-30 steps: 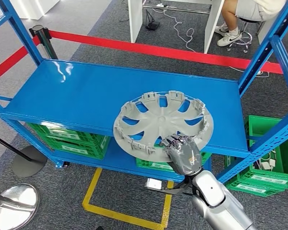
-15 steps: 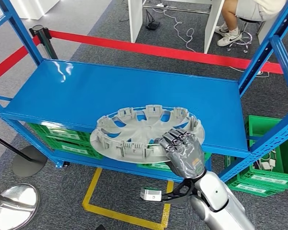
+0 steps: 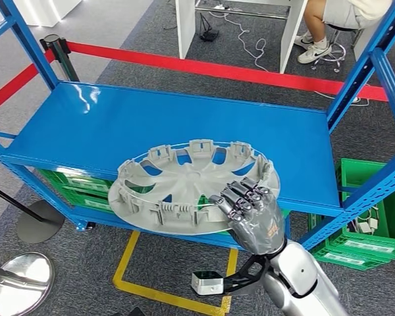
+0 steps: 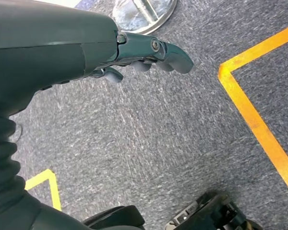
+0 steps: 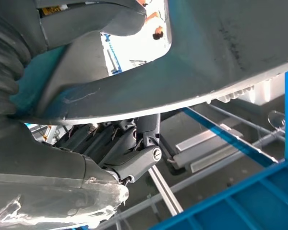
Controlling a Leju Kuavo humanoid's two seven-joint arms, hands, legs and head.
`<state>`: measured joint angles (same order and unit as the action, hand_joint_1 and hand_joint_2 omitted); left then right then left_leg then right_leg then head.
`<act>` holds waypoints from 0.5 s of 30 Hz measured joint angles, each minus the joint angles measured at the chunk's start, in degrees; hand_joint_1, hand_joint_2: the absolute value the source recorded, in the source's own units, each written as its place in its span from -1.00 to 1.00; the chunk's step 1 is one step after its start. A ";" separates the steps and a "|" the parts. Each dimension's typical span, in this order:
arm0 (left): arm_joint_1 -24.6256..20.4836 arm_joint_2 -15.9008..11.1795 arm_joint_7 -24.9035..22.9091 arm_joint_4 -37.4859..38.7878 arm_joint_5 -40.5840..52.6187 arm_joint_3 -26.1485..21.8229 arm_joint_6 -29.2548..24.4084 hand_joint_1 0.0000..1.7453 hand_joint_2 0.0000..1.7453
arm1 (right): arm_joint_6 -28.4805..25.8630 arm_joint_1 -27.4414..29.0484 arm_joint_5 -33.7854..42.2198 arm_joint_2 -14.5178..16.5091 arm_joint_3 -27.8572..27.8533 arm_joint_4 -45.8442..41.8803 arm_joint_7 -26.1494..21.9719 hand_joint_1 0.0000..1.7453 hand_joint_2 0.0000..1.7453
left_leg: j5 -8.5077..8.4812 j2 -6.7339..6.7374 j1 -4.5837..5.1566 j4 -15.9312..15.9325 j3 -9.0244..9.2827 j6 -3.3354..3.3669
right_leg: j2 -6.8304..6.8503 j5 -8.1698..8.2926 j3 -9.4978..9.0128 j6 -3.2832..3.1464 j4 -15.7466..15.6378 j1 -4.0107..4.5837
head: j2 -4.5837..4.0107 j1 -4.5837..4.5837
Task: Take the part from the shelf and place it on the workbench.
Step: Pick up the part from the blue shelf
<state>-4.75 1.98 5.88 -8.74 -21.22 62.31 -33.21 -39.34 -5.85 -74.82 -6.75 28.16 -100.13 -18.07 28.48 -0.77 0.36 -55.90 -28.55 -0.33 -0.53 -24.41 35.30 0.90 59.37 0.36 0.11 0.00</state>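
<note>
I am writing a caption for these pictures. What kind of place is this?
Probably a workshop or factory demo area. A blue steel shelf has green crates stored below, yellow floor tape marks a standing spot, and a red barrier belt fences it off. The right hand holds a grey wheel cover.

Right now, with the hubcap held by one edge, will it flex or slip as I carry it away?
The hubcap looks like thin grey plastic with open spokes, so probably light but slightly flexible. The right robot hand grips only the near rim, with most of the disc jutting out beyond it, so it may sag or pivot. The rim clips look fragile; avoid knocking the shelf.
</note>
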 joint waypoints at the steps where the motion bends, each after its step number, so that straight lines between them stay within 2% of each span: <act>1: -0.01 -0.01 0.10 0.00 -0.35 -0.04 0.03 -1.00 1.00 | 0.00 0.07 0.33 0.24 -0.19 -0.46 -0.68 1.00 1.00 | 0.00 0.00 0.00 0.00 0.00 0.00 | 0.00 0.00 0.00 0.00 0.00 0.00 | 0.00 0.00; 6: -0.06 -0.04 0.32 0.00 -1.08 -0.15 0.07 -1.00 1.00 | 0.00 0.53 3.01 2.35 -1.90 -3.33 -5.07 1.00 1.00 | 0.00 0.00 0.00 0.00 0.00 0.00 | 0.00 0.00 0.01 0.00 0.00 0.00 | 0.00 0.00; 13: -0.15 -0.10 0.27 0.00 -1.86 -0.15 0.07 -1.00 1.00 | 0.00 2.50 8.86 7.40 -6.38 -7.03 -13.32 1.00 1.00 | 0.00 0.00 0.00 0.00 -0.01 0.00 | 0.00 -0.01 0.01 0.00 0.00 0.01 | 0.00 0.01; 15: -0.15 -0.19 0.19 0.01 -2.09 -0.15 0.05 -1.00 1.00 | 0.00 2.98 9.86 8.32 -7.33 -7.61 -14.44 1.00 1.00 | 0.04 0.00 0.11 -0.20 -0.07 0.28 | -0.01 0.15 -0.02 0.23 -0.20 -0.17 | 0.00 0.02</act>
<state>-4.90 1.80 6.07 -8.73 -23.31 62.16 -33.15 -39.34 -2.87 -64.96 1.56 20.83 -107.74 -32.51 28.52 -0.77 0.46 -56.10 -28.61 -0.04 -0.53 -24.26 35.28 1.13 59.17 0.18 0.11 0.02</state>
